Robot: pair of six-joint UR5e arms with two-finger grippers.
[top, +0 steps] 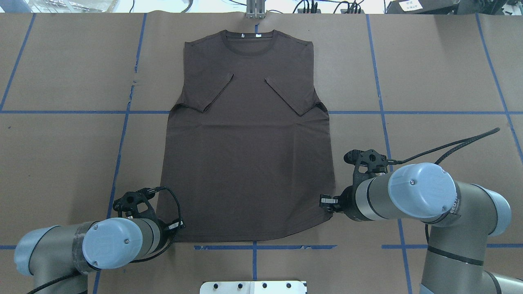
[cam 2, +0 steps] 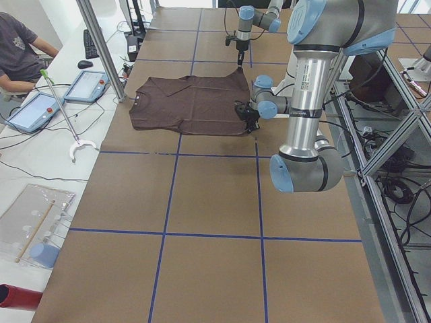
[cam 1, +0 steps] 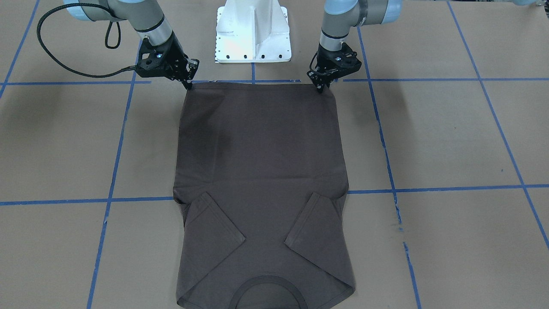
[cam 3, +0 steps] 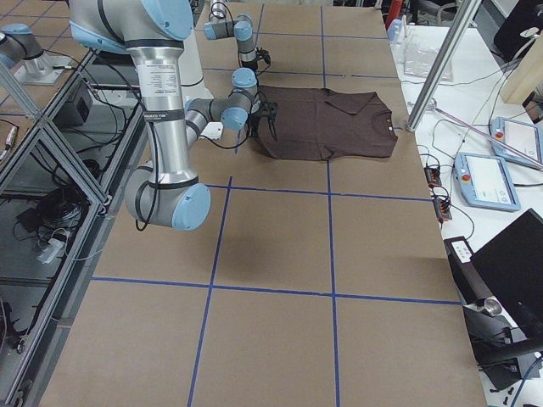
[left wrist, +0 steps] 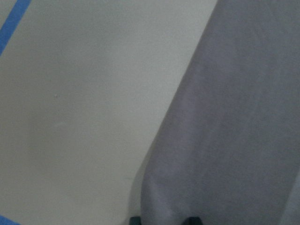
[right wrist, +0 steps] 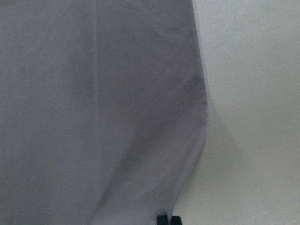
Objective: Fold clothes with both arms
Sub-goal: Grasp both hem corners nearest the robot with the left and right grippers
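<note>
The dark grey-brown T-shirt (cam 1: 261, 163) lies flat on the brown paper table. Both sleeves are folded inward and its collar (top: 247, 41) points away from the robot. My left gripper (cam 1: 320, 89) is at the hem corner on my left, low at the table. In the left wrist view the cloth (left wrist: 234, 117) lies between its fingertips (left wrist: 135, 220). My right gripper (cam 1: 188, 83) is at the other hem corner. In the right wrist view its tips (right wrist: 162, 219) are close together on the cloth's edge (right wrist: 93, 93). In the overhead view both grippers (top: 178, 225) (top: 327, 201) show clearly beside their wrists.
The white pedestal (cam 1: 253, 34) stands just behind the hem, between the arms. Blue tape lines (top: 380, 112) grid the table. An operator (cam 2: 17, 47) sits past the far edge with tablets (cam 2: 34, 111) and a grabber stick (cam 2: 64, 114).
</note>
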